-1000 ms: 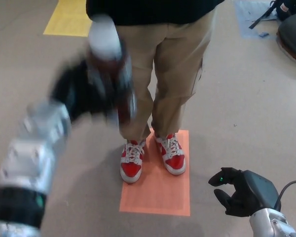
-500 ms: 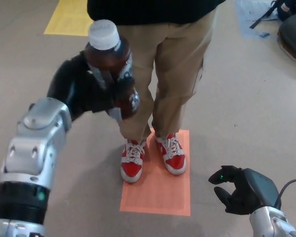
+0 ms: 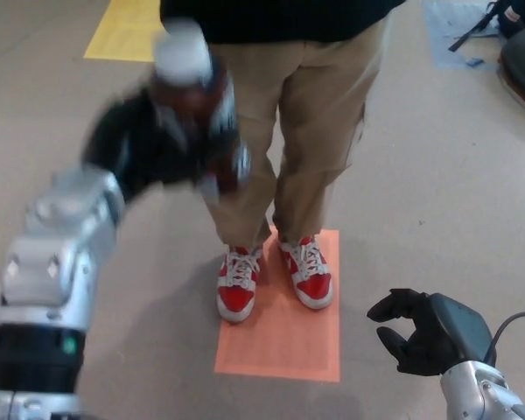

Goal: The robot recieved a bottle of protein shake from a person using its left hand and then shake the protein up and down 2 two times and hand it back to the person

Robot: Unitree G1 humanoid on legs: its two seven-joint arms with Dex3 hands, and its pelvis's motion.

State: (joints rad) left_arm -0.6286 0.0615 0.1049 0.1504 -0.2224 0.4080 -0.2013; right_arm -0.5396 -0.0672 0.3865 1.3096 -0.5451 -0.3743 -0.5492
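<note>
The left hand (image 3: 162, 149) is wrapped tight around the bottle (image 3: 192, 109). The bottle is dark brown with a white cap on top, and it stands almost straight up. It is held high, in front of the person (image 3: 284, 114), about level with the top of the person's tan trousers. The hand and bottle look smeared and fuzzy, so I think the arm is moving fast right now. That fits the shaking step. I cannot tell which shake this is.

When the shaking is done, the next move is to hold the bottle out toward the person and keep it steady. The hand should only let go once the person has a good hold, or the bottle may drop to the floor.

The right hand (image 3: 424, 332) hangs low, well to the side of the person's feet. It holds nothing, and its fingers are curled loosely with a gap between them.

The person stands on an orange mat (image 3: 280, 346) in red and white shoes (image 3: 271, 280). The floor (image 3: 437, 184) is plain grey-tan. A yellow patch (image 3: 127, 31) lies on the floor behind the person, and some dark things sit in the far corner on the other side.
</note>
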